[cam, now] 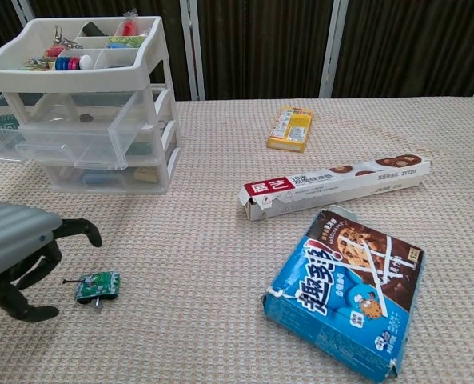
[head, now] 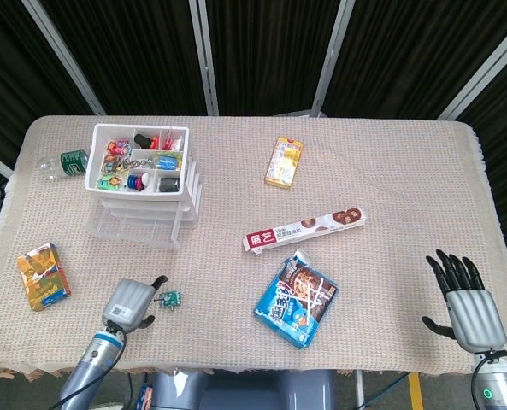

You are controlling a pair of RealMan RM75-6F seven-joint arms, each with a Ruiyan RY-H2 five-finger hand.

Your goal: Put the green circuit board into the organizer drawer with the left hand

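The small green circuit board [head: 169, 298] [cam: 97, 286] lies flat on the cloth near the table's front left. My left hand [head: 129, 301] [cam: 17, 254] hovers just to its left with fingers [cam: 78, 230] spread and curved above it, holding nothing; I cannot tell if a fingertip touches the board. The white organizer [head: 144, 184] [cam: 86, 104] stands at the back left, its top tray full of small parts and one clear drawer [cam: 77, 128] below pulled partly out. My right hand [head: 464, 301] hovers open at the front right, away from everything.
A blue cookie bag [head: 297, 298] [cam: 352, 290] and a long biscuit box [head: 304, 229] [cam: 332, 186] lie mid-table. A yellow box [head: 284, 161] [cam: 291, 128] sits further back. An orange packet [head: 42, 274] lies at the left edge, and a clear bottle with a green label [head: 68, 161] beside the organizer.
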